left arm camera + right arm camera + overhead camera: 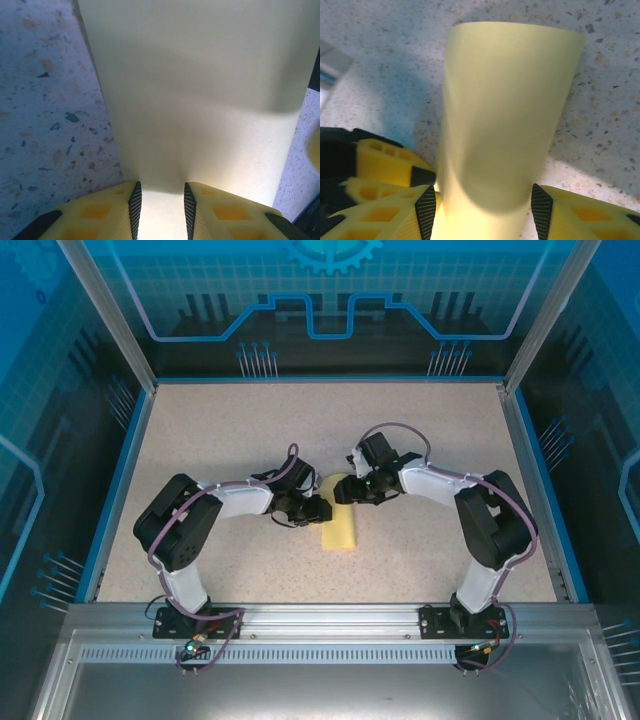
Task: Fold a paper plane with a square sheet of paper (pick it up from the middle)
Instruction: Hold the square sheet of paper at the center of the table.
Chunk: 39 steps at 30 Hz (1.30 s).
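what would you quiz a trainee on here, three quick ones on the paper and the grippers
1. Multiple choice: the square sheet of paper runs between the fingers of A) both the left gripper and the right gripper, B) the left one alone, C) neither.
2. True or false: the sheet lies flat and unfolded.
3. Short answer: which gripper's fingers stand wider apart around the paper?
Key: 1 A; 2 false, it is bent into a curve; 3 the right gripper.
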Each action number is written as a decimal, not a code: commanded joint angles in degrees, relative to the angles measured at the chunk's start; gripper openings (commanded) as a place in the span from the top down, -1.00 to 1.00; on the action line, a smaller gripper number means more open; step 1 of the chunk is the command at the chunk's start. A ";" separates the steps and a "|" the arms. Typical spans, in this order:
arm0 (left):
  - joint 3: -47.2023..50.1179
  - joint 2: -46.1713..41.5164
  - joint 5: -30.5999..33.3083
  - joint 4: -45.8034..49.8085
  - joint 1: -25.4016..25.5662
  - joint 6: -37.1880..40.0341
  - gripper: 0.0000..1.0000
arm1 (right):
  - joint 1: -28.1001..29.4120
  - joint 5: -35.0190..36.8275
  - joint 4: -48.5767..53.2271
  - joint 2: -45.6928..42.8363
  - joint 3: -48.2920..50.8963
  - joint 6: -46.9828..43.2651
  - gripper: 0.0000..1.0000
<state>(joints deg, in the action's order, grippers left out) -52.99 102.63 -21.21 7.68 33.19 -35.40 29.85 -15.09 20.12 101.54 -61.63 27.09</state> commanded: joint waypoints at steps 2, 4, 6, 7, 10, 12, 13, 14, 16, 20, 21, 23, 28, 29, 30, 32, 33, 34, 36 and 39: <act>-1.72 -0.80 0.50 1.92 0.30 1.92 0.36 | 0.52 4.28 3.93 3.07 -2.13 -0.90 -0.07; -1.81 -0.99 0.39 1.90 0.31 1.89 0.36 | 0.63 5.30 4.12 3.38 -2.12 -0.58 0.02; -2.02 -1.28 0.38 2.31 0.32 2.00 0.35 | 0.61 6.29 4.09 3.43 -1.84 -0.14 0.11; -2.16 -1.37 0.30 2.34 0.27 2.05 0.35 | 0.63 6.28 4.14 3.45 -1.86 -0.02 0.12; -2.68 -1.82 0.13 2.76 0.29 1.99 0.32 | 0.65 6.04 3.88 3.80 -2.00 0.65 0.14; -3.12 -2.37 0.27 3.20 0.24 2.00 0.30 | 0.65 6.13 3.79 4.17 -1.88 1.06 0.14; -3.12 -2.68 0.38 3.43 0.21 1.93 0.30 | 0.61 6.15 3.69 4.15 -1.77 1.18 0.15; -3.25 -3.04 0.53 3.62 0.21 1.96 0.29 | 0.56 6.13 3.62 4.13 -1.58 1.49 0.14; -3.75 -3.51 1.03 4.41 0.23 2.14 0.28 | 0.38 5.99 3.29 3.99 -1.25 1.99 0.14; -4.57 -3.80 1.95 5.80 0.17 2.52 0.26 | 0.37 5.68 2.61 3.88 -0.97 2.82 0.14; -4.74 -3.95 2.33 6.12 0.14 2.57 0.25 | 0.30 5.61 2.43 3.90 -0.89 3.18 0.14; -5.01 -4.27 3.54 7.06 0.09 2.77 0.24 | 0.30 5.14 1.87 3.93 -0.62 3.63 0.11; -5.30 -5.11 5.82 9.18 -0.23 3.23 0.24 | 0.48 4.89 1.48 4.18 -0.87 3.61 0.05; -5.20 -5.42 6.19 9.41 -0.31 3.08 0.24 | 0.48 4.98 1.58 4.24 -0.87 3.90 0.04; -5.03 -5.70 6.57 9.52 -0.44 2.97 0.24 | 0.48 4.92 1.48 4.20 -0.78 3.86 0.04; -4.68 -6.12 6.74 9.54 -0.61 2.89 0.24 | 0.54 4.90 1.39 4.27 -0.78 3.88 0.05; -4.69 -6.22 6.71 9.54 -0.59 2.94 0.24 | 0.59 5.02 1.46 4.31 -0.88 3.62 0.06; -4.66 -6.21 6.71 9.54 -0.63 2.93 0.24 | 0.86 5.19 1.74 4.45 -1.03 3.22 0.06; -4.58 -6.21 6.63 9.60 -0.66 2.83 0.24 | 1.00 5.26 1.85 4.59 -1.08 2.97 0.07; -4.27 -6.69 7.94 9.81 -0.85 2.21 0.24 | 1.18 5.68 1.89 4.56 -0.89 2.53 0.07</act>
<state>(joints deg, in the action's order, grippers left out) -56.86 97.80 -15.22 15.53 32.88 -33.91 30.02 -9.41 21.80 105.21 -62.35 30.17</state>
